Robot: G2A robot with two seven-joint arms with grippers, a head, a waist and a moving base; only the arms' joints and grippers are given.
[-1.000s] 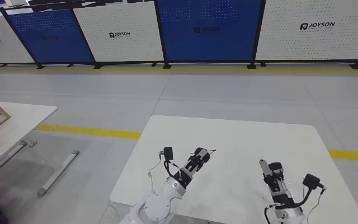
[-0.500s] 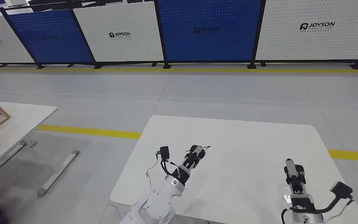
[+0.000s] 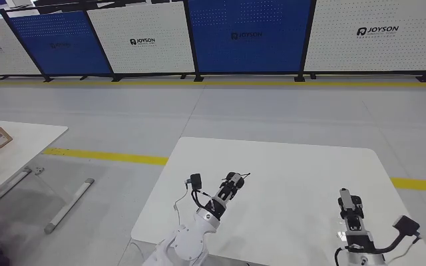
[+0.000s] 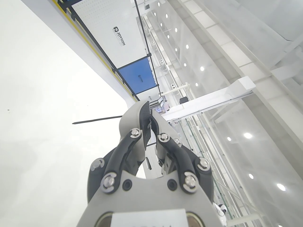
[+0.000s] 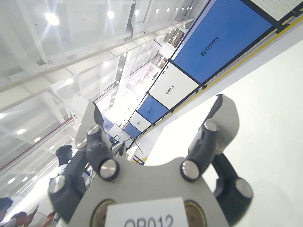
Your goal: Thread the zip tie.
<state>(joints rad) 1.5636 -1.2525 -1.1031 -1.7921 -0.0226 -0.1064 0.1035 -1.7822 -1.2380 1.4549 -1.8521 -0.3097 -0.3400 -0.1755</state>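
My left gripper (image 4: 149, 119) is shut on a thin black zip tie (image 4: 97, 120). The tie's pointed tail sticks out sideways over the white table (image 4: 35, 83). In the top view this gripper (image 3: 234, 178) hangs over the table's front left part, and the zip tie (image 3: 243, 175) shows as a fine line at its tip. My right gripper (image 5: 156, 107) is open with nothing between its fingers (image 5: 220, 102). It sits near the table's front right corner in the top view (image 3: 345, 195), well apart from the left one.
The white table (image 3: 286, 166) is bare around both arms. Blue and white partition panels (image 3: 249, 36) stand across the floor behind it, beyond a yellow floor line. A second white table (image 3: 26, 136) is at the far left.
The right arm shifted a little further right toward the table's front right corner a second ago. The left gripper drew back a little. Neither has moved in the last half second.
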